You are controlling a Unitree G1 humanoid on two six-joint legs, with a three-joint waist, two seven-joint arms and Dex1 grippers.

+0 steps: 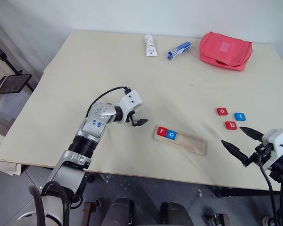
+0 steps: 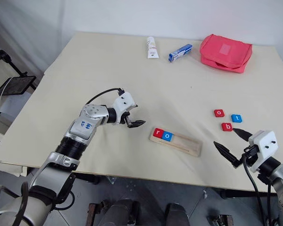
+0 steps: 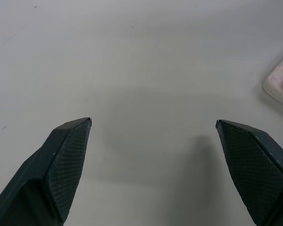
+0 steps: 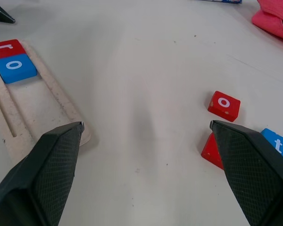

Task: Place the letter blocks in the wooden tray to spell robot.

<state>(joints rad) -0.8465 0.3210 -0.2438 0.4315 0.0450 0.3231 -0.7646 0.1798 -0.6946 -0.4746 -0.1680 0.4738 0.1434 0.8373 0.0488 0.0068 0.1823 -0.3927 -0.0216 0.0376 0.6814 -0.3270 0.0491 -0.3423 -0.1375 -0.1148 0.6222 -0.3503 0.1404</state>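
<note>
near the front edge of the table, the wooden tray lies flat and slightly angled, its long axis running left to right. the left end of its groove holds two letter blocks side by side and touching: the red "r" block at the very end, then the blue "o" block. the rest of the groove is bare wood.

three further blocks lie loose on the table surface to the right of the tray: the red "o" block, the blue "t" block just beside it, and the red "b" block just in front of both. none of the three touches the tray.

along the far edge stand the white tube, the blue-and-white box and the pink pouch, all well apart from the tray. the wide middle of the table between these and the tray carries nothing, as does the left half.

the left gripper hangs just left of the tray's left end, pointing toward it and slightly downward, fingers spread with nothing between them. the right gripper sits at the front right corner, just in front of the red "b" block and to the right of the tray's right end, its fingers fully spread and nothing held.
</note>
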